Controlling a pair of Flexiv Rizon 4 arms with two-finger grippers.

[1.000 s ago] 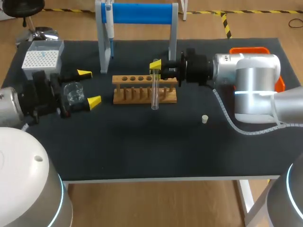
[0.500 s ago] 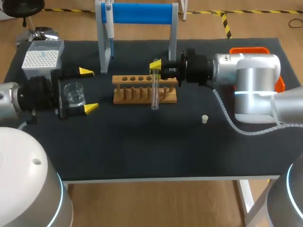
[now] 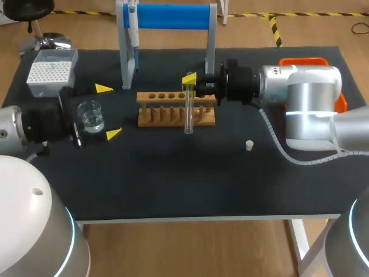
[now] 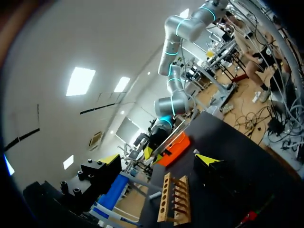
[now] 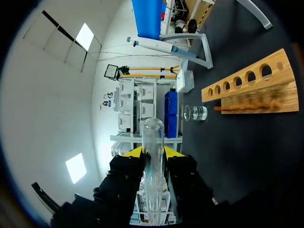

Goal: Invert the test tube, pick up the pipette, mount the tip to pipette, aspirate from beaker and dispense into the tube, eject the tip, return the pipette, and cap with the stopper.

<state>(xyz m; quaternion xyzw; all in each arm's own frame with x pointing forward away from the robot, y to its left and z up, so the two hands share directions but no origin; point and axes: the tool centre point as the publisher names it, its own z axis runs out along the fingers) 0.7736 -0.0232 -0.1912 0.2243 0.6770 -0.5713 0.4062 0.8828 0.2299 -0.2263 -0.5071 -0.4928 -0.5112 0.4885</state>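
Observation:
My right gripper [image 3: 190, 81] is shut on a clear test tube [image 3: 188, 112], which is held about level above the table. In the right wrist view the test tube [image 5: 153, 142] sits between the yellow tips of my right gripper [image 5: 153, 152], ahead of it the rack [image 5: 251, 88] and the beaker [image 5: 195, 113]. My left gripper [image 3: 108, 111] is open, high above the glass beaker [image 3: 91, 114], not touching it. The pipette [image 3: 132, 34] hangs on the blue stand [image 3: 170, 16]. A small stopper [image 3: 249, 145] lies right of the rack.
A white tip box [image 3: 51, 72] stands at the back left, behind my left arm. An orange tray [image 3: 340, 101] sits behind my right arm. In the left wrist view the rack [image 4: 173, 202] lies ahead of my left gripper [image 4: 159, 159].
My left wrist has rolled and drawn back a little to the left, its fingers still wide open. The beaker, the right arm and the tube have stayed put.

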